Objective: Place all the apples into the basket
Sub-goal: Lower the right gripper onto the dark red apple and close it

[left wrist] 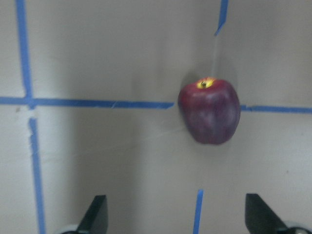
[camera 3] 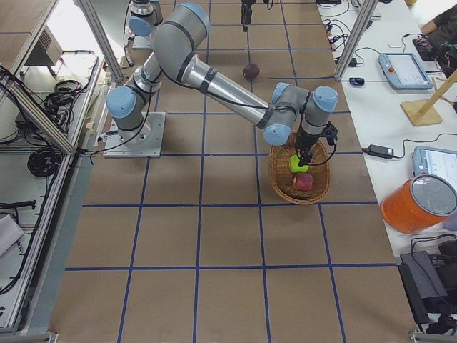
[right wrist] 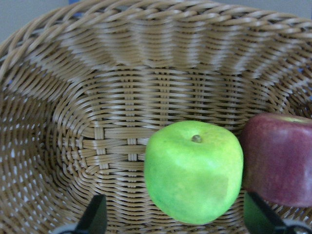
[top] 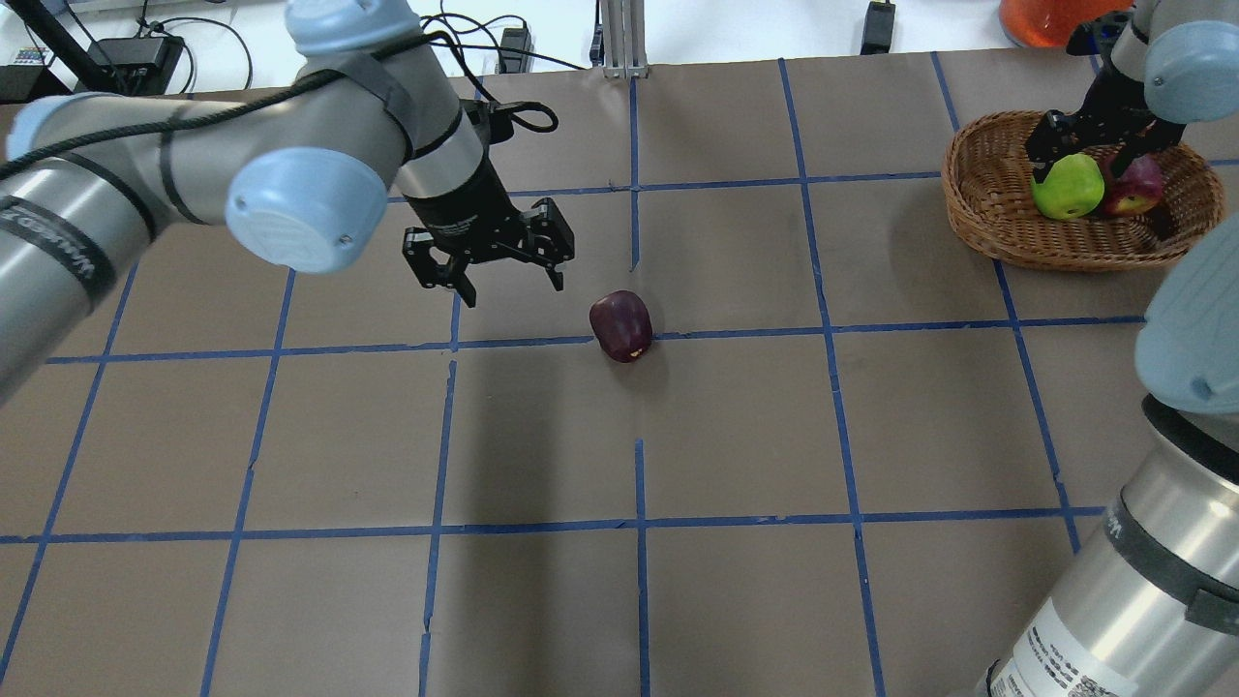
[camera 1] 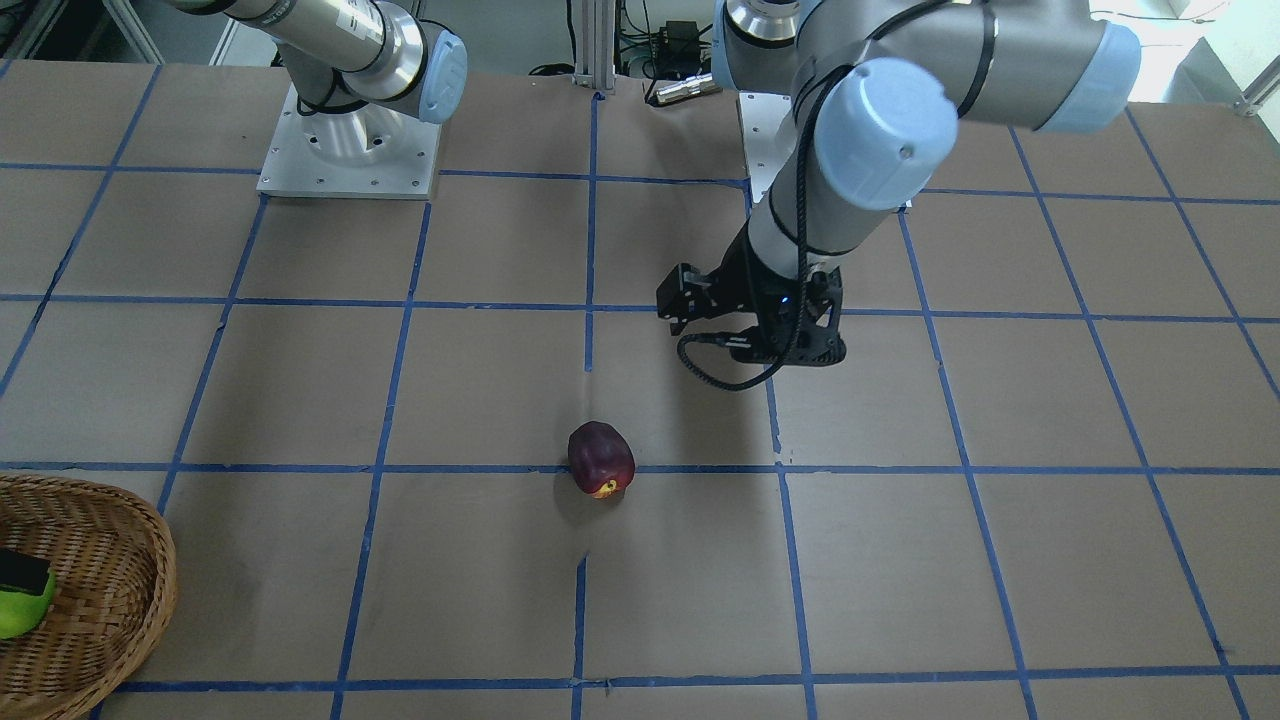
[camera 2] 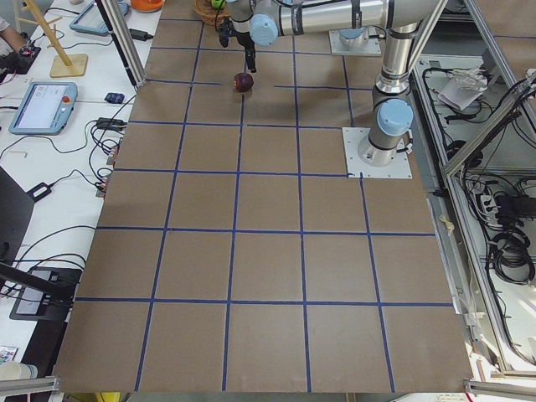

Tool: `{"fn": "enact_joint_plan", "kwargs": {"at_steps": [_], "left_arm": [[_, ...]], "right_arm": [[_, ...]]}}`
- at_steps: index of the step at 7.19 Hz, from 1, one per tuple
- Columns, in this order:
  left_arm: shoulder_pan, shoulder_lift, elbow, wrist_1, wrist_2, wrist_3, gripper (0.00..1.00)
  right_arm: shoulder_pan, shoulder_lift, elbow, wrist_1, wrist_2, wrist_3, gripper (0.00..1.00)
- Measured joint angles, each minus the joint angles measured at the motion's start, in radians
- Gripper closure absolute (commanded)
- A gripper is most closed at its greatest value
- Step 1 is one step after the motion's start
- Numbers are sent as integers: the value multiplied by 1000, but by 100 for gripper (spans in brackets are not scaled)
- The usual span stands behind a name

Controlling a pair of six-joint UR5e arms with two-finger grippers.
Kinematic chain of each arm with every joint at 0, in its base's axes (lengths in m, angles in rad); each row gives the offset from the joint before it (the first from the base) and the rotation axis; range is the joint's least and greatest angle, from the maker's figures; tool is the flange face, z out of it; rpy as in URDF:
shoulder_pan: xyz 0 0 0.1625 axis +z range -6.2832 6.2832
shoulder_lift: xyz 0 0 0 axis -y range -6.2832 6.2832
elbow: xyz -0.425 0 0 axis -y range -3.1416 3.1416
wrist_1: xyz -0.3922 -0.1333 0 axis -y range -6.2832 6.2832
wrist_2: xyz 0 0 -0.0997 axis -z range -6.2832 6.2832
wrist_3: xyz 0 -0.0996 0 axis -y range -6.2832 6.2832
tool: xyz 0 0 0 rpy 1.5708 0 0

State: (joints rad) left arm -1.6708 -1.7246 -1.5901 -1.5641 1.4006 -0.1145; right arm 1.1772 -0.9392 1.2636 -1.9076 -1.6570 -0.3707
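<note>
Left gripper (top: 513, 288), jaws spread, hovers well left of basket (top: 968, 208). Maroon apple (top: 621, 326) lies on the table between them; we would centre over it, descend, then close across its width. Green apple (top: 1068, 187) and red apple (top: 1134, 186) lie in basket. Right gripper (top: 1086, 145), spread, hangs above basket. We cannot see its fingertips fully.

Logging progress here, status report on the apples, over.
Left gripper open, hovering beside maroon apple on table. Right gripper open over basket; green apple, red apple inside. No obstruction seen.
</note>
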Motion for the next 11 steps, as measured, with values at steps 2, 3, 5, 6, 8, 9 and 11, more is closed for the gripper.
{"fn": "enact_joint_plan", "kwargs": {"at_steps": [2,3,5,6,8,9,11], "left_arm": [[41,99,35,-157,56,76,0],[49,134,29,-149,89,70,0],[60,166,14,-42,132,56,0],[61,177,11,-15,137,51,0],[63,185,9,1,138,49,0],[63,185,9,3,138,50,0],[68,181,27,-16,133,43,0]], "right_arm": [[106,-81,4,101,41,24,0],[205,-102,6,147,69,74,0],[425,-111,13,185,126,199,0],[515,-106,19,188,136,236,0],[637,-96,49,182,152,293,0],[678,-86,67,178,160,315,0],[721,-57,88,164,210,384,0]]}}
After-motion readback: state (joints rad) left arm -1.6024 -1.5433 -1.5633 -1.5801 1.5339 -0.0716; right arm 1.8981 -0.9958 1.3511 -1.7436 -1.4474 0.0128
